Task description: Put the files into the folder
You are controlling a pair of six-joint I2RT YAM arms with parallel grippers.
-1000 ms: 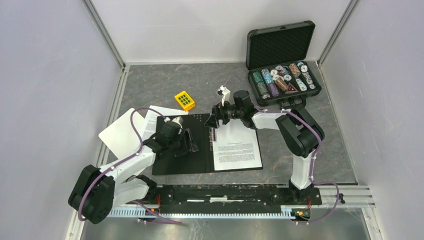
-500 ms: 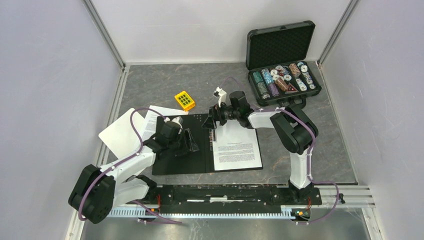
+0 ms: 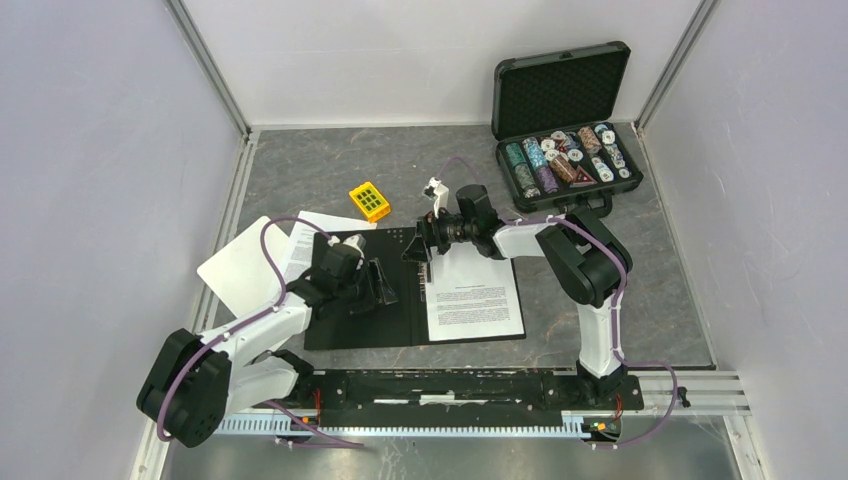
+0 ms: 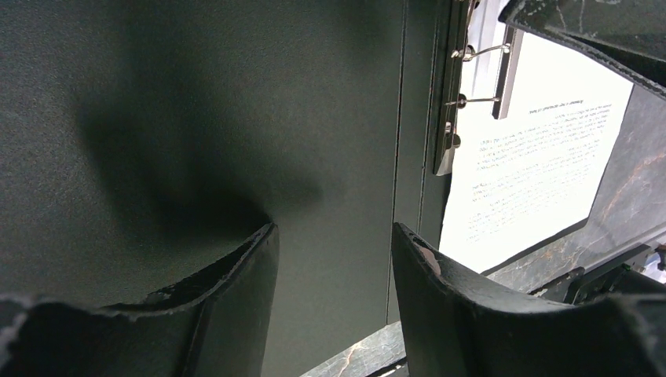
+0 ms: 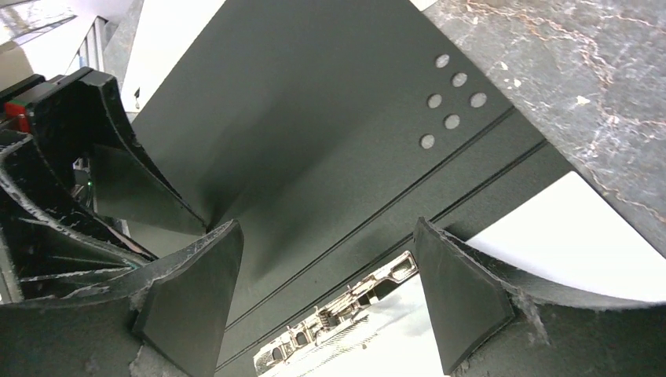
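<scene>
Far on the left lay the white clipboard (image 3: 235, 268), and just beside it, partly under my left arm, some loose files (image 3: 300, 245) waited on the table (image 3: 330, 170). They were not in the folder yet.

Next came the left gripper (image 3: 378, 283) (image 4: 334, 236). Its fingers were spread apart and held nothing. The tips were down at the black inside of the folder (image 3: 340, 330) (image 4: 196, 102) (image 5: 314, 102), on its left cover. I could not tell if they touched it or hung just above. I think I had it there to keep the folder flat and in place.

The folder lay open in the middle of the table, black side up. Its metal clip (image 4: 444, 133) (image 5: 345, 314) ran along the fold.

The right gripper (image 3: 420, 245) (image 5: 330, 236) hung over the far end of that fold, near the clip. Its fingers were wide apart too, with nothing between them. I think it was placed there to work the clip, so the paper could be held down.

One printed sheet (image 3: 473, 305) (image 4: 534, 157) lay on the folder's right cover, its edge by the clip.

A small yellow block (image 3: 369, 201) sat behind the folder. Far on the right stood the open poker chip case (image 3: 560, 90), well apart from the job.
</scene>
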